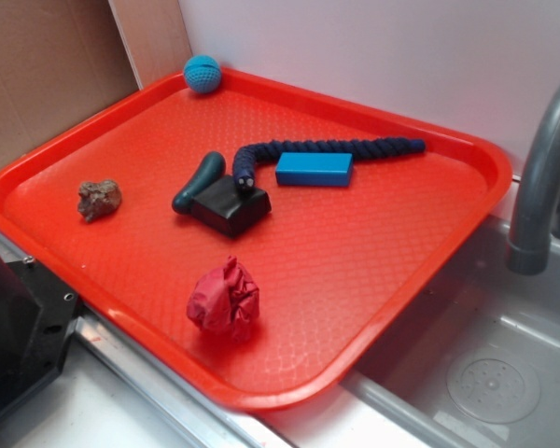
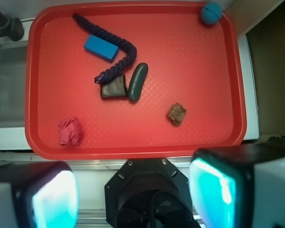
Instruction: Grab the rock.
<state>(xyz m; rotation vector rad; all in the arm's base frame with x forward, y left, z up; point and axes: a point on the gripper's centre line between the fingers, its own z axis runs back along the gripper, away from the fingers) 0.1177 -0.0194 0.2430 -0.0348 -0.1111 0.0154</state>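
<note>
Red tray (image 1: 467, 177) holds rock (image 1: 99, 199); only wrist shows the seemingly open gripper (image 2: 133, 190).

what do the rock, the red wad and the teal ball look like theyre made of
Rock: probably real stone, matte brown-grey, lumpy and rough.
Red wad: seemingly crumpled paper, though thin cloth is possible; sharp creases, dull finish.
Teal ball: looks like moulded rubber or plastic, with a dimpled, grooved surface.

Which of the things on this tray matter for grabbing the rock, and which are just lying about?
For the job:
- rock, alone near the tray's edge
- claw, open, high above the tray

Lying about:
- red paper wad
- teal ball
- dark rope
- blue block
- black block
- dark green piece
</note>
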